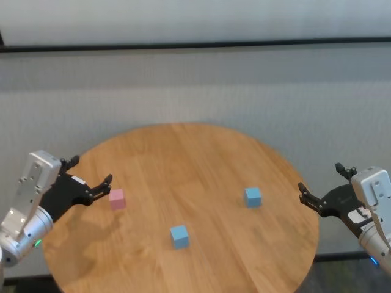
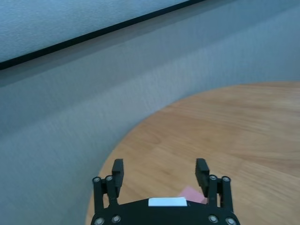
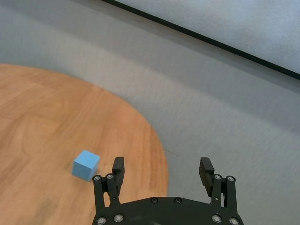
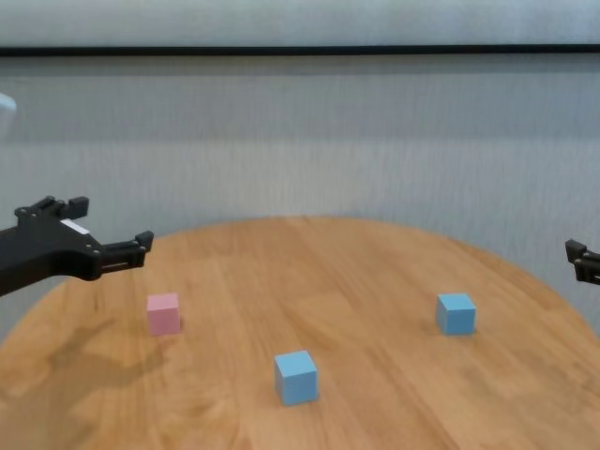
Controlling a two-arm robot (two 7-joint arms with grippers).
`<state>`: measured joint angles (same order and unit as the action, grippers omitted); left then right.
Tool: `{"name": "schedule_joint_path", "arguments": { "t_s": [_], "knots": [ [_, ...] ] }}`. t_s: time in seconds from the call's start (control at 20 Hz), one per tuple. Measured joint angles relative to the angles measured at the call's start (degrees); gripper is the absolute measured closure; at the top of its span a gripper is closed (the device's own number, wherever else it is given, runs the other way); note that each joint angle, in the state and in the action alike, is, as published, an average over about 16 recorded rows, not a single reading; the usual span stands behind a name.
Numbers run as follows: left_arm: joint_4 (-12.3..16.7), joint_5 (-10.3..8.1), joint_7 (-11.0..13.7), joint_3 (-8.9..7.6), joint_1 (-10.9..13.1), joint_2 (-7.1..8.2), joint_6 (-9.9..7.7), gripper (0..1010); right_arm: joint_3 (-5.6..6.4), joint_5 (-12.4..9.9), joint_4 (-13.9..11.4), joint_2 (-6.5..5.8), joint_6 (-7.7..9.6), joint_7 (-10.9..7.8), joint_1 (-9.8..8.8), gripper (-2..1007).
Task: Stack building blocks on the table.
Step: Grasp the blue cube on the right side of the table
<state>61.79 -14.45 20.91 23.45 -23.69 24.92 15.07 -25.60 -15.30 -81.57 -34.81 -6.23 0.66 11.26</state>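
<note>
Three cubes lie apart on the round wooden table (image 1: 201, 152). The pink block (image 1: 116, 198) is at the left; it also shows in the chest view (image 4: 163, 313) and partly behind the gripper body in the left wrist view (image 2: 191, 193). One light blue block (image 1: 179, 236) is near the front middle, and the other blue block (image 1: 253, 196) is at the right and shows in the right wrist view (image 3: 86, 165). My left gripper (image 1: 91, 170) is open and empty, hovering just left of the pink block. My right gripper (image 1: 319, 177) is open and empty, off the table's right edge.
A grey wall with a dark horizontal strip (image 1: 195, 44) stands behind the table. The table's rim (image 1: 308, 201) curves close to the right gripper. Nothing else lies on the wood.
</note>
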Motion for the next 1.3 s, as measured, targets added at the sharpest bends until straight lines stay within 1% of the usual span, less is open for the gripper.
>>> {"name": "schedule_joint_path", "arguments": {
  "t_s": [0.05,0.15,0.2,0.3,0.4,0.5,0.6,0.7,0.85,1.0,1.1,1.15,1.2,1.3],
  "knots": [
    [0.4,0.28,-1.0,-0.38,0.5,0.04,-0.09,10,0.11,-0.4,-0.4,-0.12,0.42,-0.42,-0.08,0],
    [1.0,0.72,-2.5,-0.91,1.1,0.04,-0.16,10,0.41,-1.5,-1.4,-0.42,1.89,-1.34,-0.28,0],
    [1.1,0.92,-3.0,-1.10,1.3,0.03,-0.17,10,0.59,-2.2,-2.0,-0.58,2.85,-1.81,-0.40,0],
    [1.2,1.15,-3.3,-1.26,1.4,-0.01,-0.16,10,1.08,-3.9,-3.5,-0.85,5.57,-2.70,-0.68,0],
    [1.1,1.10,-2.8,-1.13,1.3,-0.04,-0.14,10,1.67,-6.0,-5.1,-0.99,9.07,-3.42,-1.00,0],
    [0.9,0.97,-2.4,-0.94,1.1,-0.05,-0.11,10,2.33,-8.3,-7.0,-0.94,13.27,-3.94,-1.35,0],
    [0.7,0.84,-2.0,-0.75,0.9,-0.06,-0.09,10,3.00,-10.7,-9.0,-0.74,17.86,-4.26,-1.69,0],
    [0.5,0.71,-1.7,-0.60,0.7,-0.07,-0.08,10,3.60,-12.9,-10.8,-0.27,22.74,-4.06,-1.92,0],
    [0.3,0.56,-1.3,-0.40,0.5,-0.08,-0.05,10,4.34,-15.7,-13.0,1.28,30.03,-2.40,-1.94,0],
    [0.1,0.45,-0.9,-0.25,0.3,-0.09,-0.03,10,4.85,-17.5,-14.3,3.67,36.18,0.19,-1.68,0],
    [0.0,0.38,-0.8,-0.17,0.2,-0.10,-0.02,10,4.93,-18.0,-14.6,5.60,39.26,2.28,-1.30,0],
    [0.0,0.36,-0.7,-0.13,0.2,-0.10,-0.01,10,4.89,-18.1,-14.6,6.58,40.46,3.32,-1.06,0],
    [0.0,0.33,-0.6,-0.10,0.2,-0.10,-0.01,10,4.80,-18.0,-14.4,7.58,41.54,4.34,-0.76,0],
    [-0.1,0.29,-0.5,-0.05,0.1,-0.11,0.01,10,4.46,-17.5,-13.8,9.57,43.07,6.31,-0.01,1]
  ]
}}
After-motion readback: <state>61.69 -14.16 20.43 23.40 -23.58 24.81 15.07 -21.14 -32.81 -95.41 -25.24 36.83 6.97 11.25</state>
